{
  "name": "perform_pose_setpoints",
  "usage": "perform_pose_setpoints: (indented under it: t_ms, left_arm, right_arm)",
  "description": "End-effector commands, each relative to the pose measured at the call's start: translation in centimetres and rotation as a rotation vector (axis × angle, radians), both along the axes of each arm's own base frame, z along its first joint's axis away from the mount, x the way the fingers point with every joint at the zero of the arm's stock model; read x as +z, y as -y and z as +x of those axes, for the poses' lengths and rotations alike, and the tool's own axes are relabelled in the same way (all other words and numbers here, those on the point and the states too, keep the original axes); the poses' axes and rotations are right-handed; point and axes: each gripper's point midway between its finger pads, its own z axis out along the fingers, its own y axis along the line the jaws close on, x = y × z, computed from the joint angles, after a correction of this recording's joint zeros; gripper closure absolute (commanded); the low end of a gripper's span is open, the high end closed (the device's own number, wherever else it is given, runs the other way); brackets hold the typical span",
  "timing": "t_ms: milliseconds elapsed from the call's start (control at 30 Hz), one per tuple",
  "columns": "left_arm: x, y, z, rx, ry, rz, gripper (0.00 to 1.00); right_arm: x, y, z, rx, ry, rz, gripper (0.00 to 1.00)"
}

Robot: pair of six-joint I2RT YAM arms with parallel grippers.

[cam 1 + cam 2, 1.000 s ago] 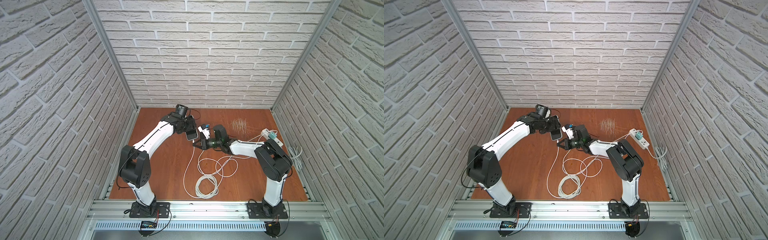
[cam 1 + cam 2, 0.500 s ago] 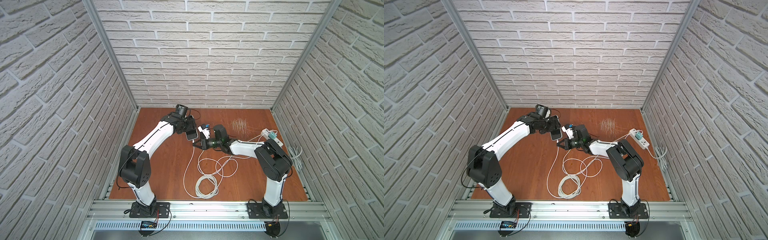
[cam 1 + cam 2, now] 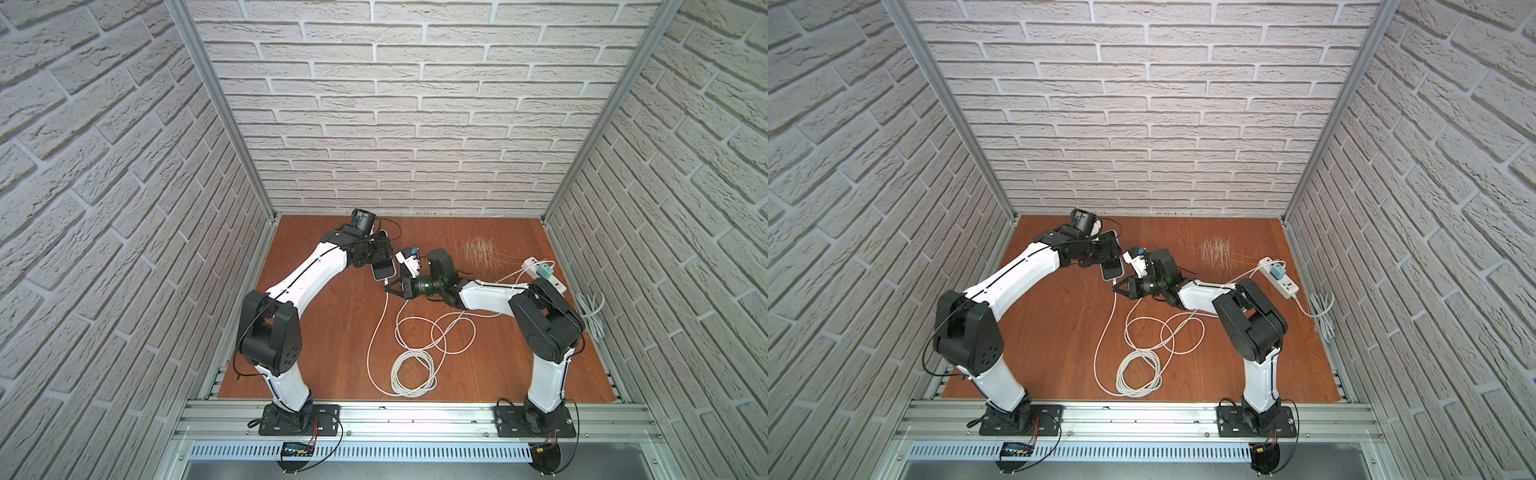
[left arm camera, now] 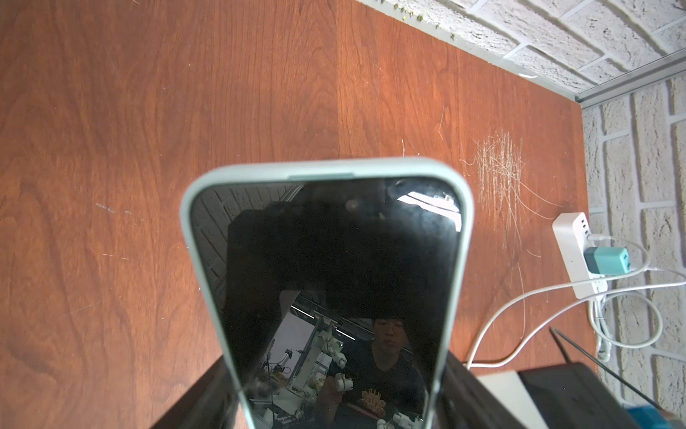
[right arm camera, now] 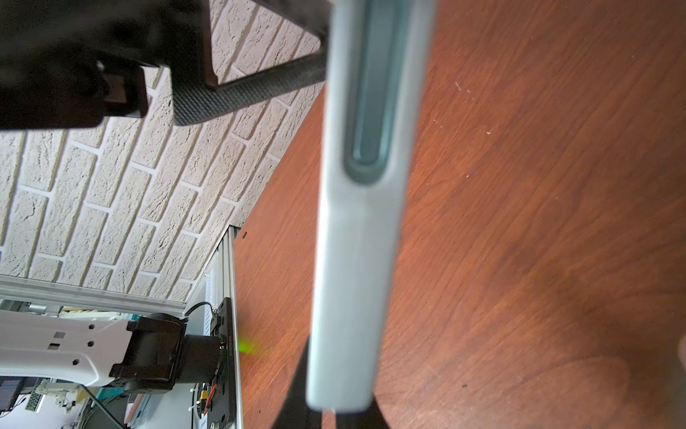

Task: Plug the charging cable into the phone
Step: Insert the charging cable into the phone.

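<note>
My left gripper [image 3: 375,254] clamped the phone [image 3: 384,271] above the table [image 3: 332,332]; right gripper [image 3: 392,287] pinched the charging cable [image 3: 376,328] at its lower edge (port hidden). A skewed push risked levering it loose.

A reddish-brown wooden desk [image 3: 324,332] is enclosed on three sides by white brick-pattern walls [image 3: 395,124], with slanted aluminium corner posts [image 3: 220,112] at the back corners. A patch of pale scratches [image 3: 478,249] marks the desk near the back wall. Beside it, against the side wall, lies a white rectangular power strip [image 3: 1288,286] with a small teal plug-in adapter [image 3: 1276,273] seated in it. The strip's pale grey cord [image 3: 593,307] lies looped along the desk's edge. A grooved aluminium rail [image 3: 415,419] runs across the front, and a small black circuit board [image 3: 296,449] sits below it.
</note>
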Motion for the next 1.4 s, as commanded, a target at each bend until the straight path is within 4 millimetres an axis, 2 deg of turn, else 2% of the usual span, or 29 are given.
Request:
perform_pose_setpoints:
  t_ms: [0, 733, 1367]
  left_arm:
    - [2.1, 0.9, 0.3, -0.038, 0.084, -0.037, 0.73]
    - [2.7, 1.9, -0.8, -0.135, 0.110, -0.049, 0.73]
    - [0.1, 2.8, -1.3, -0.166, 0.042, 0.021, 0.74]
  right_arm:
    - [2.5, 0.0, 0.2, 0.003, 0.051, 0.054, 0.97]
    - [2.6, 0.7, 0.9, -0.027, 0.050, 0.065, 0.97]
    - [3.3, 1.3, 1.2, -0.054, 0.073, 0.075, 0.97]
